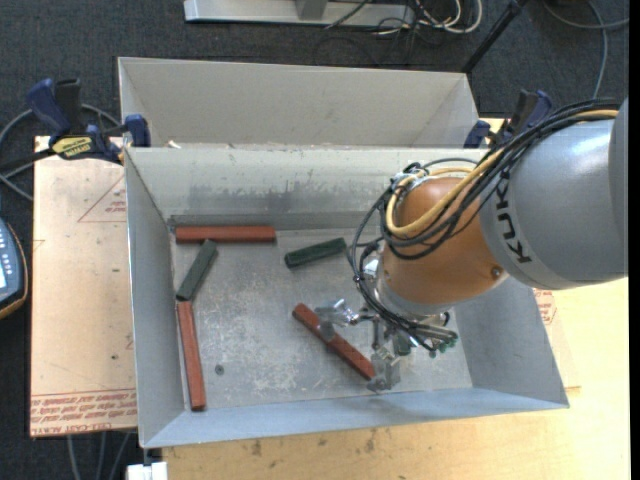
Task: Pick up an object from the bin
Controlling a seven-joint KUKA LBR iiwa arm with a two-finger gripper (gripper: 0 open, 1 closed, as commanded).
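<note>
Camera view from above gives me the bin (150, 268) first, a grey metal trough with sloped walls and a scuffed floor. Next in size is the arm (570, 208), a thick grey body that comes in from the right and hangs over the bin's right half, with a rounded orange cover (440, 243) and a loop of cables at its wrist. I count five bars on the floor. The rear red bar (225, 234) lies flat along the foot of the back wall, toward the left. The left red bar (190, 356) lies along the foot of the left wall and runs toward the front. The slanted red bar (325, 333) lies right of centre near the front, one end toward the middle of the floor and the other close to the front wall. The left green bar (197, 270), dark and shorter, lies slanted in the rear left corner between the ends of the two red ones there. The middle green bar (315, 253) lies near the rear centre, just left of the cover. Below the cover the claw (383, 366) is down at the floor, at the front end of the slanted red bar. I cannot tell how far it is open, or whether it has hold of that bar.
</note>
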